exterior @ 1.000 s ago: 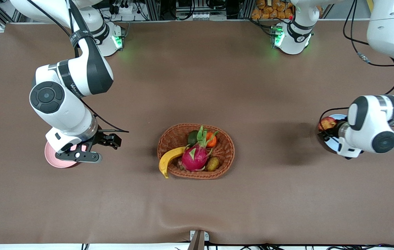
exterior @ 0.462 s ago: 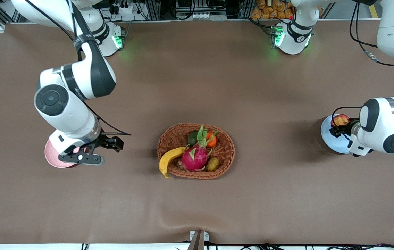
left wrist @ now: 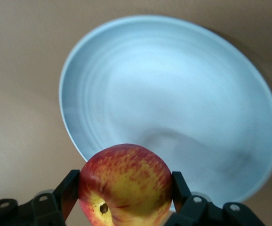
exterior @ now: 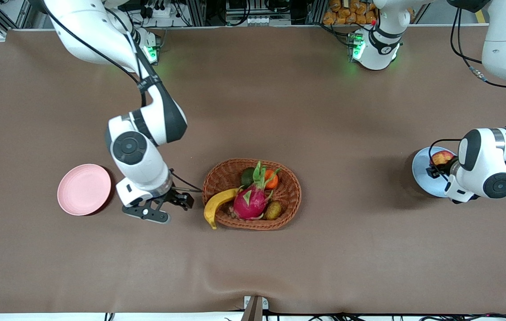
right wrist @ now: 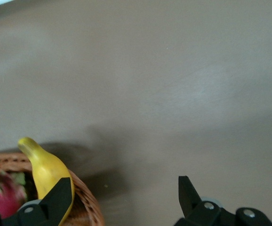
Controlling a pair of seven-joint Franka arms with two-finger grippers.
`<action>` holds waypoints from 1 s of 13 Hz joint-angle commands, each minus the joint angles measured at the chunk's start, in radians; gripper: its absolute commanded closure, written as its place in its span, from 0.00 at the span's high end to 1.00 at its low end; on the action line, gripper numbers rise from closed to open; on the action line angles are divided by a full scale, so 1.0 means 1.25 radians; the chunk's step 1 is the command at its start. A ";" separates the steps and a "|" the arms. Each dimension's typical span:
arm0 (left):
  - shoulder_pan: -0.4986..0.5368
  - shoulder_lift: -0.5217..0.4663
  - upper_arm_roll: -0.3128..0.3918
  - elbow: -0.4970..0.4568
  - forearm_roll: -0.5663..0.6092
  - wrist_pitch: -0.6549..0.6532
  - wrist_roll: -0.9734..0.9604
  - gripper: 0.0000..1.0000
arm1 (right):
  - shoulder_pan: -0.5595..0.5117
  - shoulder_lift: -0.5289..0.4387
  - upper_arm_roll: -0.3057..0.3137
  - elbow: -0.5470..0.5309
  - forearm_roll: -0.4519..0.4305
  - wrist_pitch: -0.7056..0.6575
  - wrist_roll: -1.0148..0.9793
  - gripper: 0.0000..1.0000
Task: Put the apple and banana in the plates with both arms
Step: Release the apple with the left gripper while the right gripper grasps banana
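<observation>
Brown cloth covers the tabletop, and no readable writing shows on any of the things on it. The left gripper hangs over the light blue plate at the left arm's end of the tabletop, its fingers clamped on the red and yellow apple, whose stem pit faces the wrist camera. The pale pink plate lies bare at the right arm's end. The right gripper is over the cloth between that plate and the oval wicker basket, just beside the basket, with its fingers spread wide and holding nothing. The yellow banana rests on the basket's rim at the end toward the right arm; its long axis runs from inside the basket out over the rim, and the outer tip points toward the front camera. A magenta dragon fruit and a small orange fruit lie in the basket too.
</observation>
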 commanded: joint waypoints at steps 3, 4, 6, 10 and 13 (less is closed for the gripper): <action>0.014 0.044 -0.005 0.020 0.042 0.035 0.024 0.05 | 0.048 0.090 -0.010 0.101 -0.015 0.041 0.301 1.00; 0.013 0.053 -0.003 0.028 0.042 0.035 0.024 0.39 | 0.050 0.103 -0.010 0.111 -0.015 0.046 0.336 1.00; 0.013 0.046 -0.005 0.029 0.042 0.034 0.025 1.00 | 0.051 0.134 -0.011 0.147 -0.015 0.053 0.356 1.00; 0.005 -0.036 -0.035 0.063 -0.026 -0.042 0.023 1.00 | 0.083 0.175 -0.012 0.164 -0.024 0.053 0.384 1.00; 0.005 -0.048 -0.085 0.208 -0.122 -0.208 0.021 1.00 | 0.107 0.176 -0.012 0.155 -0.057 0.042 0.387 1.00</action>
